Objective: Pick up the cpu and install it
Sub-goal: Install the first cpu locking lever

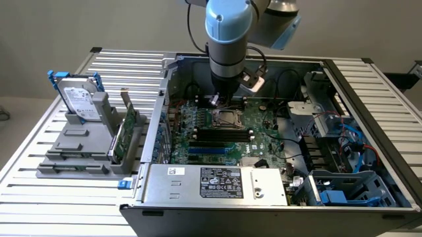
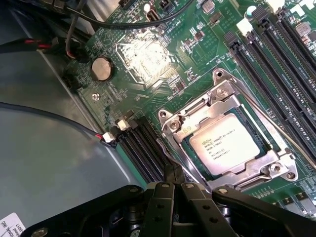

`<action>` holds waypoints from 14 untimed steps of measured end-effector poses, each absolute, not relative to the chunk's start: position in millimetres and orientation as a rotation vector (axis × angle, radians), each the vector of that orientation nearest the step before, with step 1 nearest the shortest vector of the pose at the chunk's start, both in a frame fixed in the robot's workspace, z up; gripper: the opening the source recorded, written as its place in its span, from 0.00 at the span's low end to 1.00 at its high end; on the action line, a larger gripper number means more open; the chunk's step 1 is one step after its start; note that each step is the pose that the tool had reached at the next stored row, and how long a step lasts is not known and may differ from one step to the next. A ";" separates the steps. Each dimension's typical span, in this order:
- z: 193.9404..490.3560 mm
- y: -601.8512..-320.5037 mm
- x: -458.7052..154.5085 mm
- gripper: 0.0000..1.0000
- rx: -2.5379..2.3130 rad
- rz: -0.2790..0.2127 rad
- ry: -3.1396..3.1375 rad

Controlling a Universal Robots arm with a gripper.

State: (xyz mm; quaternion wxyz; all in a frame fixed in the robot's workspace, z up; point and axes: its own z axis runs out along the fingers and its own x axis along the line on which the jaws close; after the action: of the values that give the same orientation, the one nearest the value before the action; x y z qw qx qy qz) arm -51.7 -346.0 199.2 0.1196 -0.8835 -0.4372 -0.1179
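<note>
My black metal gripper point(image 2: 173, 174) is dark all over. The small square silver cpu point(image 2: 224, 143) has tiny black writing. Its shiny silver metal socket frame point(image 2: 261, 170) lies on the flat green circuit board point(image 2: 197, 64) with long black slots point(image 2: 143, 150).

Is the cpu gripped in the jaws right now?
No, the cpu sits flat in the socket, apart from the shut jaws.

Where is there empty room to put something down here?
Bare slats of the table lie in front of the grey rack, beside the computer case, and behind the hard drive. Inside the case it is crowded: gripper, cables, cpu.
</note>
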 end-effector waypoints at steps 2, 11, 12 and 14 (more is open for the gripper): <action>198.5 -346.0 -51.4 0.11 -2.583 -0.345 -1.277; 195.7 -345.9 -49.3 0.11 -2.586 -0.345 -1.272; 195.4 -346.0 -49.2 0.11 -2.587 -0.345 -1.271; 194.7 -345.9 -48.9 0.11 -2.588 -0.346 -1.269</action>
State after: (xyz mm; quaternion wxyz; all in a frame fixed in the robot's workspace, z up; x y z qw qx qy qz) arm -48.9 -345.9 194.7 0.1190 -0.8852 -0.4339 -0.1182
